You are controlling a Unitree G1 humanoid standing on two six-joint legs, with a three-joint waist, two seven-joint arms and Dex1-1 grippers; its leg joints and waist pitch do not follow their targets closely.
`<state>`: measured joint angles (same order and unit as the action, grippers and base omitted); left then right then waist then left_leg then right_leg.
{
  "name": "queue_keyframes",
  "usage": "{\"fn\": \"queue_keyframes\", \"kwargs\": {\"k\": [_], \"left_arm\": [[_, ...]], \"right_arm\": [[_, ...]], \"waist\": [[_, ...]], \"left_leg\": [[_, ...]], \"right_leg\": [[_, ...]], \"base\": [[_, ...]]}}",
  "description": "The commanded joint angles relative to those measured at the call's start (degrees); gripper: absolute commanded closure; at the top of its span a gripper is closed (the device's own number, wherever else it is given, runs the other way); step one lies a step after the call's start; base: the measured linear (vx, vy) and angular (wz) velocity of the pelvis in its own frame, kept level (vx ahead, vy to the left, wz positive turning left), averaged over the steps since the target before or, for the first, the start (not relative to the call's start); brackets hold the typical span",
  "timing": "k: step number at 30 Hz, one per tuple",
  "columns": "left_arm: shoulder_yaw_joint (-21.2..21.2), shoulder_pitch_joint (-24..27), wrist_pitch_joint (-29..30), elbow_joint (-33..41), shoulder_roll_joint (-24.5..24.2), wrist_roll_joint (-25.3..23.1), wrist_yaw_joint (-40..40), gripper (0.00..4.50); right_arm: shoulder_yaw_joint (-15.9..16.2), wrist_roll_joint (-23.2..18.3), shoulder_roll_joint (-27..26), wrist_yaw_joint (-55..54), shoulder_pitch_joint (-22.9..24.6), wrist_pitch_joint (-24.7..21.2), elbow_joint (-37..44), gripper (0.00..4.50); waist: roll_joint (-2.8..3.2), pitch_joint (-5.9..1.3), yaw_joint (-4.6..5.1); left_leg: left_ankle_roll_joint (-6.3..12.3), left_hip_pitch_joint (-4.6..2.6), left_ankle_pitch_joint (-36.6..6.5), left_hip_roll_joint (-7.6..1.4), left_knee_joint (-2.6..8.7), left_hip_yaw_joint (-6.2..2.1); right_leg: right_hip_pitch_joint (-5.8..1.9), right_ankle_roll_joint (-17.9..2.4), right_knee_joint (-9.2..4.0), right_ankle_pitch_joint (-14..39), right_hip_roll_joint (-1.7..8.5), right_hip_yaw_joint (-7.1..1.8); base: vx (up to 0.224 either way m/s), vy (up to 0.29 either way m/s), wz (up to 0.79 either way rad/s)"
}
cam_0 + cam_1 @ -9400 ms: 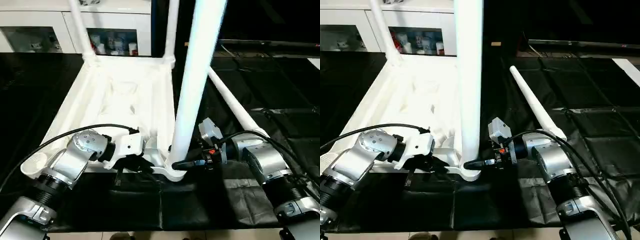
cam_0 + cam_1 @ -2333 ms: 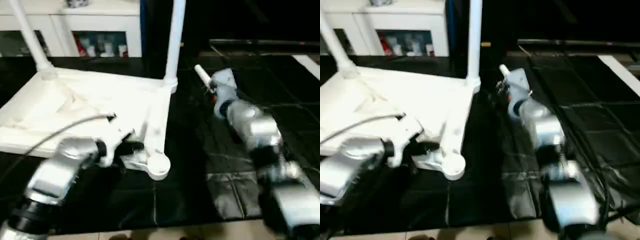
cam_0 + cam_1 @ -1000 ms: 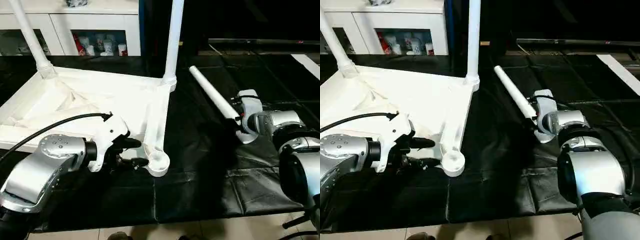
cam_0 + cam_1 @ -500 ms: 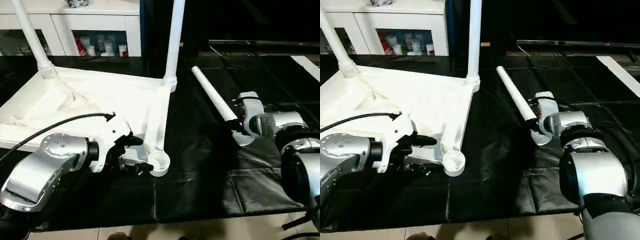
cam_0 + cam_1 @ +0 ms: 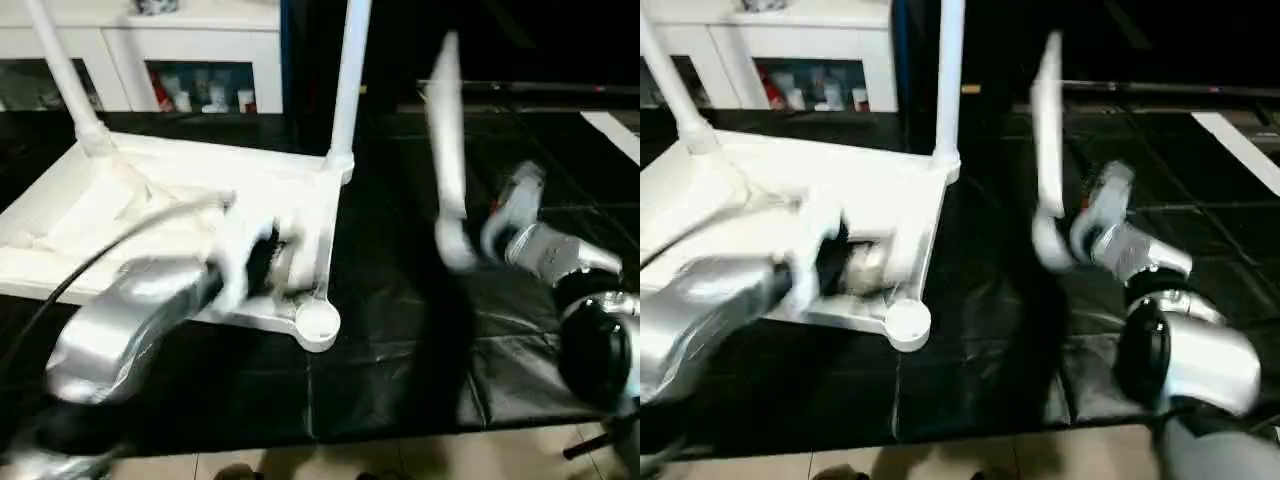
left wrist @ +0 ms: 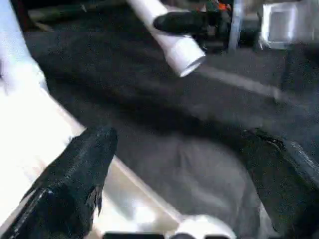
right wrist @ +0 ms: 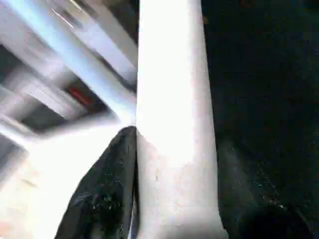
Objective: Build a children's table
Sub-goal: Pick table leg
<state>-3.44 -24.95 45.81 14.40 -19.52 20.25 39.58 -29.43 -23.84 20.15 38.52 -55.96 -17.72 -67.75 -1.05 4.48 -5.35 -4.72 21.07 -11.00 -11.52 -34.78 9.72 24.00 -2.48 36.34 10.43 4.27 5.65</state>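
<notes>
Now our right hand point(image 5: 470, 235) grips the loose leg point(image 5: 446, 140) near its thick end, long axis slanted, right of the upturned tabletop point(image 5: 200, 200). Its empty near socket point(image 5: 317, 323) lies leftward, beside our left hand point(image 6: 174, 149), spread wide, holding nothing.

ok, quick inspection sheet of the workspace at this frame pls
Surface: black sheet, creased.
Job's things: top upside down, two legs upright in far sockets; near socket empty.
Clutter: nothing seen.
Tools: left tool open over the top's near edge; right tool shut on third leg, raised at a slant.
Cables: black cable on left arm.
Surroundings: white cabinet behind.
</notes>
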Motion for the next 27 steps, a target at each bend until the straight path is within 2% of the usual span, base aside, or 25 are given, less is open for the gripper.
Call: {"fn": "queue_keyframes", "kwargs": {"k": [1, 3, 4, 5, 6, 7, 8, 9, 10, 11, 12, 15, 16, 20, 22, 24, 27], "left_arm": [[1.8, -1.6, -0.6, -1.5, 2.1, 0.9, -3.3, 0.0], [3.4, -3.4, -1.0, -2.7, 4.9, 1.9, -5.7, 0.0], [5.9, -5.7, -0.4, -3.9, 8.9, 4.2, -8.6, 0.0], [7.3, -7.0, 0.2, -4.4, 11.1, 5.7, -10.0, 0.0], [8.1, -7.7, 0.6, -4.7, 12.2, 6.5, -10.7, 0.0], [9.5, -9.2, 1.0, -5.6, 14.1, 8.1, -11.7, 0.0], [10.5, -10.2, 1.2, -6.3, 15.4, 9.3, -12.5, 0.0], [10.5, -10.2, 1.2, -6.3, 15.4, 9.3, -12.5, 0.0], [11.9, -11.7, 1.5, -7.2, 17.3, 11.2, -13.7, 0.0], [13.9, -13.5, 1.9, -8.6, 19.9, 14.3, -15.3, 0.0], [14.6, -14.1, 2.1, -9.0, 20.8, 15.4, -15.8, 0.0], [16.6, -15.8, 3.3, -10.2, 23.6, 18.1, -17.6, 0.0], [16.6, -16.1, 3.9, -10.4, 24.2, 18.4, -17.9, 0.0], [16.9, -16.2, 4.8, -10.7, 25.3, 20.2, -18.4, 0.0], [17.7, -16.0, 5.6, -10.2, 26.1, 22.8, -18.7, 0.0], [18.1, -16.0, 6.0, -9.9, 26.2, 23.7, -18.7, 0.0], [19.4, -15.6, 8.1, -8.5, 26.8, 28.3, -18.0, 0.0]], "right_arm": [[-2.1, -4.4, -1.5, 5.0, 2.0, -1.9, 5.4, 2.61], [-2.0, -7.6, -3.7, 9.2, 4.8, -6.1, 12.0, 2.61], [-1.0, -12.5, -6.7, 14.6, 9.5, -12.6, 22.3, 2.61], [-0.1, -15.8, -8.1, 16.5, 12.1, -16.1, 27.8, 2.61], [0.4, -17.3, -8.8, 17.3, 13.4, -17.8, 30.3, 2.61], [1.8, -19.5, -9.7, 18.2, 15.5, -20.2, 34.3, 2.61], [3.1, -20.7, -10.3, 18.8, 17.0, -21.2, 36.8, 2.61], [3.1, -20.7, -10.3, 18.8, 17.0, -21.2, 36.8, 2.62], [4.9, -22.1, -10.8, 19.7, 18.9, -22.8, 39.8, 2.62], [7.5, -23.3, -11.4, 20.7, 21.3, -24.8, 43.6, 2.62], [8.3, -23.5, -11.6, 21.0, 22.0, -25.5, 44.9, 2.62], [10.2, -23.8, -12.7, 20.6, 25.4, -29.0, 51.6, 2.62], [10.7, -24.0, -13.0, 20.4, 26.5, -30.3, 53.9, 2.62], [13.0, -24.0, -12.6, 19.7, 28.4, -31.2, 56.6, 2.62], [14.3, -23.9, -12.4, 19.3, 29.2, -31.0, 58.0, 2.62], [14.7, -24.3, -12.3, 19.2, 29.5, -31.3, 58.8, 2.62], [15.0, -24.7, -12.4, 18.0, 30.6, -32.7, 61.7, 2.62]], "waist": [[0.17, -4.82, -0.38], [0.16, -5.04, -0.68], [0.0, -4.87, -1.01], [0.08, -5.2, -1.17], [-0.23, -5.15, -1.1], [-0.25, -5.2, -1.84], [-0.33, -5.22, -1.93], [-0.4, -5.07, -2.06], [-0.6, -4.97, -1.99], [-0.52, -4.66, -2.21], [-0.42, -4.72, -2.39], [-0.64, -4.76, -2.71], [-0.63, -4.84, -3.0], [-0.58, -4.82, -3.06], [-0.61, -4.79, -3.05], [-0.59, -4.77, -3.04], [-0.71, -4.73, -3.01]], "left_leg": [[5.12, 0.29, -4.2, -1.12, 3.04, 0.09], [5.76, 0.17, -3.5, -1.38, 2.96, -0.04], [6.75, 0.37, -1.9, -1.09, 2.93, 0.09], [6.9, 0.2, -1.7, -1.56, 2.88, -0.13], [7.31, 0.34, -1.3, -1.48, 2.98, -0.12], [7.13, 0.13, -1.2, -1.59, 2.94, -0.07], [6.81, 0.13, -1.6, -1.68, 3.0, -0.12], [5.98, 0.15, -2.3, -1.62, 3.12, -0.08], [5.02, 0.13, -3.2, -1.48, 3.22, 0.02], [4.54, -0.05, -4.0, -1.14, 3.18, 0.24], [4.39, -0.17, -4.1, -1.2, 3.16, 0.24], [3.65, 0.17, -3.6, -1.31, 3.45, -0.12], [3.44, -0.03, -3.0, -1.44, 3.45, -0.17], [2.86, 0.05, -2.8, -1.43, 3.57, -0.22], [2.42, 0.16, -3.1, -1.37, 3.63, -0.26], [2.4, 0.1, -3.3, -1.36, 3.65, -0.21], [2.49, 0.15, -3.1, -1.4, 3.7, -0.22]], "right_leg": [[-4.43, -13.8, -3.89, 5.4, 3.45, -2.98], [-4.52, -13.8, -3.75, 4.5, 3.62, -2.92], [-4.83, -13.1, -3.89, 2.0, 3.2, -3.01], [-4.76, -13.4, -3.57, 1.2, 3.52, -2.99], [-4.84, -13.5, -3.7, 1.1, 3.38, -2.89], [-4.62, -13.3, -3.96, 3.0, 3.66, -2.83], [-4.52, -13.4, -3.95, 4.1, 3.8, -2.78], [-4.43, -12.7, -4.28, 6.7, 3.79, -2.71], [-4.37, -11.6, -4.7, 9.8, 3.86, -2.73], [-4.24, -10.1, -5.32, 12.3, 3.74, -2.88], [-4.26, -9.5, -5.39, 12.6, 3.82, -2.97], [-4.3, -7.5, -5.5, 14.3, 3.84, -2.86], [-4.12, -7.2, -5.43, 13.7, 3.89, -2.93], [-4.1, -6.6, -5.48, 13.2, 3.9, -2.9], [-4.23, -6.4, -5.57, 13.5, 3.97, -2.86], [-4.2, -6.4, -5.63, 13.5, 4.0, -2.88], [-4.25, -6.6, -5.53, 12.7, 3.98, -2.87]], "base": [[0.0, 0.0, 0.0], [0.0, 0.0, 0.0], [0.0, 0.0, 0.0], [0.0, 0.0, 0.0], [0.0, 0.0, 0.0], [0.0, 0.0, 0.0], [0.0, 0.0, 0.0], [0.0, 0.0, 0.0], [0.0, 0.0, 0.0], [0.0, 0.0, 0.0], [0.0, 0.0, 0.0], [0.0, 0.0, 0.0], [0.0, 0.0, 0.0], [0.0, 0.0, 0.0], [0.0, 0.0, 0.0], [0.0, 0.0, 0.0], [0.0, 0.0, 0.0]]}}
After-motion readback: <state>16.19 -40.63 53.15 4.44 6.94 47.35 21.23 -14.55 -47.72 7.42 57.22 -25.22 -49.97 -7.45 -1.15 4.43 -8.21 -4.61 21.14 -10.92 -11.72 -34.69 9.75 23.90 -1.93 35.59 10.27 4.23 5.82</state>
